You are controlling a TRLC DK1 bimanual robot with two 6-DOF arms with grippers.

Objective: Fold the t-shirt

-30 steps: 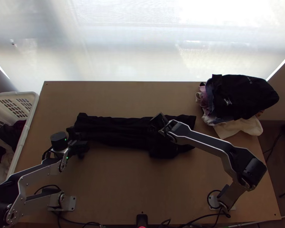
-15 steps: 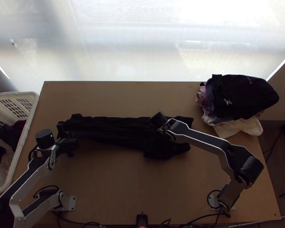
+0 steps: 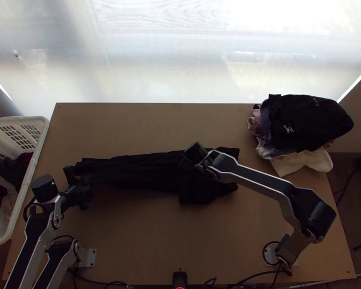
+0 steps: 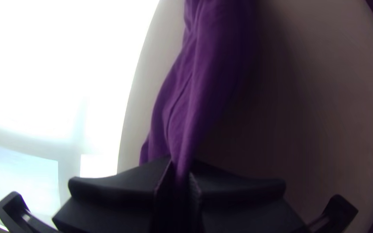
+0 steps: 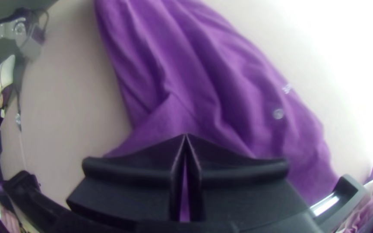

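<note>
The left arm's wide black gripper [image 3: 78, 181], clamped on the left end of the long, dark cloth t-shirt [image 3: 142, 168], has moved left and nearer; the shirt has slid left mid-table. At its right part, the right arm's flat-fingered black gripper [image 3: 194, 155] has its tips together; whether they pinch cloth, I can't tell.

You had no words or numbers there that could be read for certain. In the top view, a small white mark [image 3: 289, 128] and a short line of pale print [image 3: 317, 101] stood on the black garment [image 3: 332, 123] on the clothes pile (both too tiny for you to spell out). Your right wrist view showed two more on the t-shirt [image 5: 234, 90]: a little pale print [image 5: 286, 88] near its edge and a rounded pale mark [image 5: 278, 113] close by, both blurred.
</note>
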